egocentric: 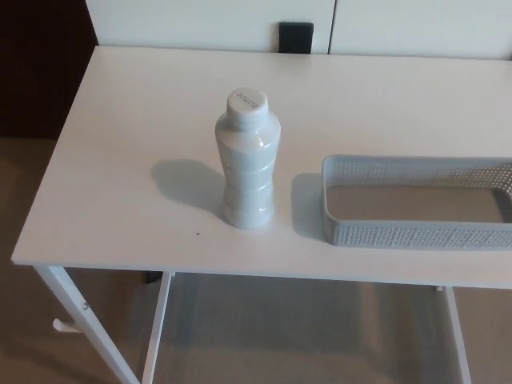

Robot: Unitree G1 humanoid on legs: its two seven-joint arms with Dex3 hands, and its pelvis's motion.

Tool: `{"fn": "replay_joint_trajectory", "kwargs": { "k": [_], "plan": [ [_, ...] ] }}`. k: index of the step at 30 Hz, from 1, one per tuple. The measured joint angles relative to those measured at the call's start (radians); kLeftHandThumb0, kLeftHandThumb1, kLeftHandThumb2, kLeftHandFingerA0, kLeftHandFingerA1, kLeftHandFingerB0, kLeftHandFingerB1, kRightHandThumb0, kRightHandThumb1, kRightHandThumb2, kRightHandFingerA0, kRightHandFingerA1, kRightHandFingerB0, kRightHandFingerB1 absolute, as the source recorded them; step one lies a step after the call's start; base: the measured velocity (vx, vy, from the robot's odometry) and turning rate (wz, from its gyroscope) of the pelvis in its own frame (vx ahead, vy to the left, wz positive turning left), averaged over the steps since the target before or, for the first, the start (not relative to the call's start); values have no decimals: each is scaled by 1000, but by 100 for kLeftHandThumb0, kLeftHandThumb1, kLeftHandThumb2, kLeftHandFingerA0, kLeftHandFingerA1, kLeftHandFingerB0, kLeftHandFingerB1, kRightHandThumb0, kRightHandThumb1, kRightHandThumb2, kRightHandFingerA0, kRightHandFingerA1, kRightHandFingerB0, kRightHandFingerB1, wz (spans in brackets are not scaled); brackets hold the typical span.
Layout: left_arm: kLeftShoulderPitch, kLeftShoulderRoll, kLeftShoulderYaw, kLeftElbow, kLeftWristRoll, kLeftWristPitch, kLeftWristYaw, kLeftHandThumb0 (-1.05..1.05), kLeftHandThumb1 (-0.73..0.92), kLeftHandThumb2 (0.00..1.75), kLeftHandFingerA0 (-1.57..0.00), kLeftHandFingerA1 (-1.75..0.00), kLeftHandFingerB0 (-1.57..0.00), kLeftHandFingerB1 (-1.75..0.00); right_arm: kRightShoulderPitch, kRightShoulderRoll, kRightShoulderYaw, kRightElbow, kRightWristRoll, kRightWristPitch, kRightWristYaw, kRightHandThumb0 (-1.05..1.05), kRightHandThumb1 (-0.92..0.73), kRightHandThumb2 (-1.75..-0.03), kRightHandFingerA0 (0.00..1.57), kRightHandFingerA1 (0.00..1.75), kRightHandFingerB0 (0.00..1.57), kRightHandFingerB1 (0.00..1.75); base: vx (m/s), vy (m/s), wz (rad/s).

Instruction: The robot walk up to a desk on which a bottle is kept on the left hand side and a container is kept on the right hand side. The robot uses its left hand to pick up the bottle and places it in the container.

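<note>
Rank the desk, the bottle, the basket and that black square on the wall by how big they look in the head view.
1. Desk, by far the largest.
2. Basket, though the picture's right edge cuts it off.
3. Bottle, upright.
4. Black square, smallest, but it is also farthest from the camera.

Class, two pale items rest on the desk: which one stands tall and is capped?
The bottle, upright with a round cap, left of the low, open-topped mesh container.

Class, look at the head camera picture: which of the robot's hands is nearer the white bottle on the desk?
Neither can be judged: no hand shows in this view. The bottle stands upright on the desk, apart from the gray basket to its right.
</note>
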Motion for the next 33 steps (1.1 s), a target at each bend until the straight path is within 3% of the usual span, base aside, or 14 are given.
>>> {"fn": "replay_joint_trajectory", "kwargs": {
  "k": [1, 2, 4, 5, 6, 9, 10, 13, 14, 20, 21, 25, 32, 33],
  "plan": [
    [0, 0, 0, 1, 0, 0, 0, -21, 55, 59, -30, -34, -28, -32, 0, 0, 0, -2, 0, 0, 0, -59, -36, -81, 38, 64, 30, 53, 0, 0, 0],
    [0, 0, 0, 2, 0, 0, 0, -20, 57, 60, -28, -33, -26, -32, 2, 0, 1, -8, 0, 1, 0, -54, -50, -55, 38, 55, 35, 43, 0, 0, 0],
    [1, 0, 0, -1, 0, 0, 0, -20, 57, 60, -28, -33, -26, -32, 7, -1, 4, -30, -2, 3, -1, -58, -37, -79, 34, 60, 30, 52, 0, 0, 0],
    [1, 0, 0, -3, 0, 0, 0, -22, 55, 60, -26, -33, -23, -31, 6, -1, 5, -30, -2, 3, -1, -56, -49, -55, 37, 56, 36, 43, 0, 0, 0],
    [1, 0, 0, -3, 0, 0, 0, -15, 47, 94, -8, -50, -8, -50, 6, -1, 5, -30, -2, 3, -1, -56, -49, -55, 36, 58, 35, 46, 0, 0, 0],
    [-7, 3, 19, 0, -8, 6, -8, -19, 48, 93, 0, -47, 0, -47, 8, -1, 9, -35, -3, 4, -2, -57, -49, -54, 36, 57, 36, 45, 0, 0, 0],
    [-14, 9, 35, 9, -20, 13, -15, -44, 49, 65, -8, -33, -5, -23, 12, -1, 11, -44, -3, 6, -2, -56, -38, -79, 35, 60, 29, 50, 0, 0, 0],
    [-54, 43, 89, 9, -44, 36, -23, -43, 36, 72, 0, -27, 0, -21, 13, 0, 14, -45, -4, 8, -3, -56, -37, -80, 36, 62, 29, 52, 0, 0, 3],
    [-67, 66, 108, 1, -49, 41, -21, -44, 34, 70, -1, -28, -1, -21, 11, 0, 15, -44, -4, 8, -3, -56, -49, -55, 36, 57, 36, 45, 0, 0, 0],
    [-176, 193, 190, -166, -86, 78, -14, -48, 34, 70, 0, -18, 0, -16, 8, 0, 20, -52, -3, 10, -2, -59, -47, -55, 37, 57, 38, 44, 0, 0, 0],
    [-194, 204, 195, -192, -90, 85, -13, -44, 31, 68, 0, -20, 0, -14, 8, 0, 21, -52, -3, 10, -2, -60, -36, -79, 35, 61, 33, 54, 0, 0, 0],
    [-301, 237, 190, -330, -105, 125, -8, -53, 33, 65, 0, -7, 0, 0, 8, 0, 23, -46, -4, 10, -3, -60, -48, -56, 39, 55, 35, 43, 0, 0, 0],
    [-544, 233, 86, -522, -112, 208, 3, -54, 35, 74, 0, -17, 0, -20, 1, 0, 27, -49, -4, 10, -4, -59, -47, -55, 39, 53, 37, 42, 0, 0, 0],
    [-609, 212, 34, -559, -107, 229, 7, -57, 36, 76, 0, -17, 0, -18, -2, 0, 27, -47, -4, 10, -4, -61, -36, -79, 36, 59, 34, 52, 0, 0, 0]
  ]
}}
